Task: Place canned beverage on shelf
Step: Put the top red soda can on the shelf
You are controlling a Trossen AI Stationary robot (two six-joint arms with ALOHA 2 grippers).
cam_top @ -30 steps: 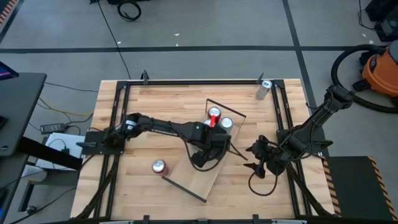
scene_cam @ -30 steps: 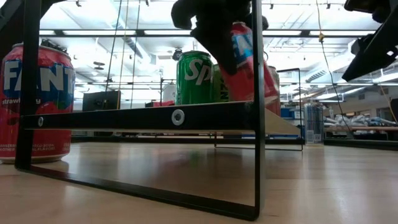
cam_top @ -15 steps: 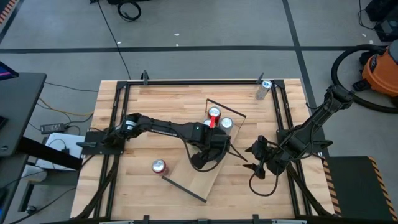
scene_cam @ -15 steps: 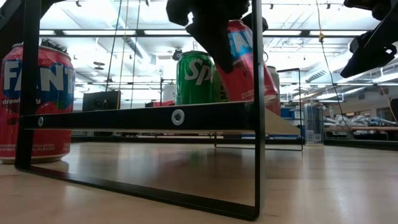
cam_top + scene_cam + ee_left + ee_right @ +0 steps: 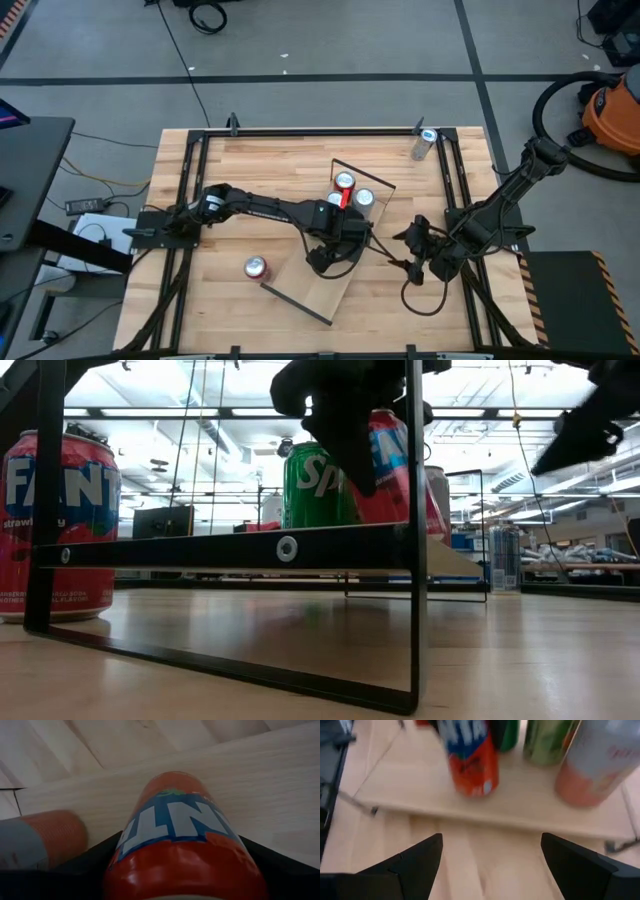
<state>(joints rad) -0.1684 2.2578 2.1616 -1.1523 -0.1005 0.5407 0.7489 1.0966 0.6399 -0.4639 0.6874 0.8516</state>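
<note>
The left tool (image 5: 338,243) clamps the orange can (image 5: 395,470), now less tilted than before but not yet upright and resting on the shelf (image 5: 318,283), at the green can's (image 5: 310,485) three o'clock. Release looks near. The right tool (image 5: 403,252) waits, spread wide, beside the shelf.

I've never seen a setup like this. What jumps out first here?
The left arm reaches across the table, its left gripper clamped on an orange Fanta can over the light-wood shelf; a green Sprite can already stands on the board. A red Fanta can waits on the tabletop beside the shelf, while the right gripper hovers open just off the shelf's right side.
</note>
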